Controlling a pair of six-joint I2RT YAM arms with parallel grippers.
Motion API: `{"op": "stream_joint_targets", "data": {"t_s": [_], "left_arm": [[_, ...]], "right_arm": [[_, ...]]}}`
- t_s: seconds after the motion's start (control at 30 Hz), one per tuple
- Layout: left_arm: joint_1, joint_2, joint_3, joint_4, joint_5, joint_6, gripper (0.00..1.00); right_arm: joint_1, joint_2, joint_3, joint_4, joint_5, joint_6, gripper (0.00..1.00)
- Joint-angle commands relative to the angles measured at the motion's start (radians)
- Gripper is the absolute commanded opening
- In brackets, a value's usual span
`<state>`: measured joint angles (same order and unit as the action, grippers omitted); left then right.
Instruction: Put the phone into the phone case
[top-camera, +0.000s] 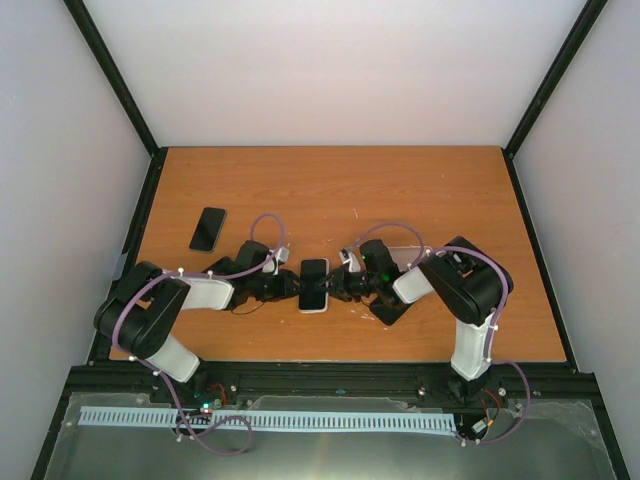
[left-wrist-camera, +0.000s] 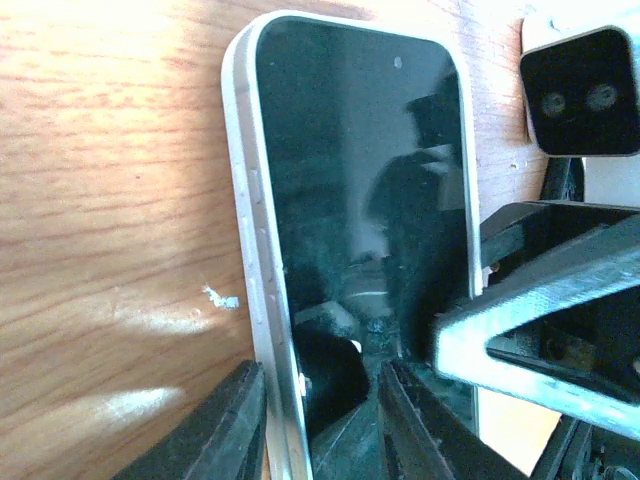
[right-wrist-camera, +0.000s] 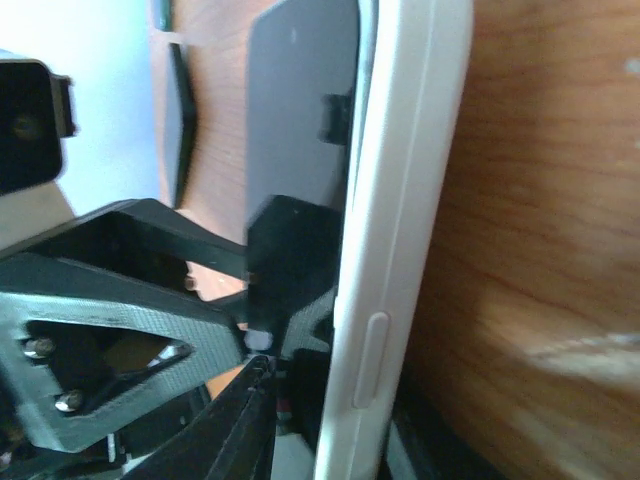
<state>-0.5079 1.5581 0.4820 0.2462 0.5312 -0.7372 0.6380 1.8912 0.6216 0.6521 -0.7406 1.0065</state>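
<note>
The black-screened phone (top-camera: 313, 284) is lying screen-up inside the white plastic case (left-wrist-camera: 248, 250), near the middle of the brown wooden table, with its long axis pointing away from the near edge. The left gripper (left-wrist-camera: 315, 425) is part open around the case's long side. The right gripper (top-camera: 338, 287) is touching the opposite side, but I cannot tell whether it is clamping.

Bright, even light; wrist views perhaps blurred.

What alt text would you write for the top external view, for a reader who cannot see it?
At the middle of a wooden table, the left gripper and the right gripper meet at opposite long sides of a white-edged phone. A second, dark phone lies apart, far left.
</note>
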Motion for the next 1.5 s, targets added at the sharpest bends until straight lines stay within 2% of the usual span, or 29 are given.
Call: {"op": "stream_joint_targets", "data": {"t_s": [0.0, 0.1, 0.27, 0.37, 0.6, 0.73, 0.83, 0.97, 1.13, 1.17, 1.3, 1.47], "left_arm": [[-0.004, -0.016, 0.001, 0.01, 0.022, -0.02, 0.31], [-0.004, -0.048, 0.001, 0.017, 0.052, -0.054, 0.33], [0.022, -0.161, 0.015, -0.007, 0.083, -0.086, 0.51], [0.058, -0.227, 0.036, -0.058, 0.089, -0.092, 0.69], [0.111, -0.433, 0.129, -0.252, 0.015, -0.035, 0.88], [0.175, -0.514, 0.146, -0.289, 0.072, -0.025, 0.89], [0.228, -0.555, 0.128, -0.26, 0.188, -0.043, 0.89], [0.259, -0.623, 0.101, -0.175, 0.315, -0.09, 0.91], [0.26, -0.677, 0.085, -0.061, 0.428, -0.171, 0.93], [0.261, -0.686, 0.073, -0.026, 0.444, -0.193, 0.93], [0.26, -0.698, 0.011, 0.18, 0.495, -0.297, 0.9], [0.259, -0.675, -0.046, 0.303, 0.503, -0.373, 0.83]], "right_arm": [[0.008, -0.023, 0.004, -0.07, 0.052, -0.07, 0.23], [0.008, -0.027, -0.01, -0.022, 0.037, -0.066, 0.21], [0.008, -0.095, -0.02, -0.027, 0.027, -0.108, 0.2], [0.008, -0.135, -0.033, -0.011, 0.019, -0.104, 0.17], [0.006, -0.219, -0.064, 0.115, -0.045, -0.017, 0.14], [0.006, -0.268, -0.067, 0.121, -0.054, 0.013, 0.13], [0.006, -0.305, -0.085, 0.227, -0.095, 0.088, 0.13], [0.006, -0.342, -0.123, 0.487, -0.153, 0.26, 0.13], [0.008, -0.311, -0.158, 0.977, -0.17, 0.564, 0.13], [0.009, -0.298, -0.153, 1.02, -0.176, 0.609, 0.13], [0.018, -0.302, -0.151, 1.026, -0.173, 0.61, 0.12], [0.023, -0.314, -0.144, 1.026, -0.175, 0.601, 0.12]]}}
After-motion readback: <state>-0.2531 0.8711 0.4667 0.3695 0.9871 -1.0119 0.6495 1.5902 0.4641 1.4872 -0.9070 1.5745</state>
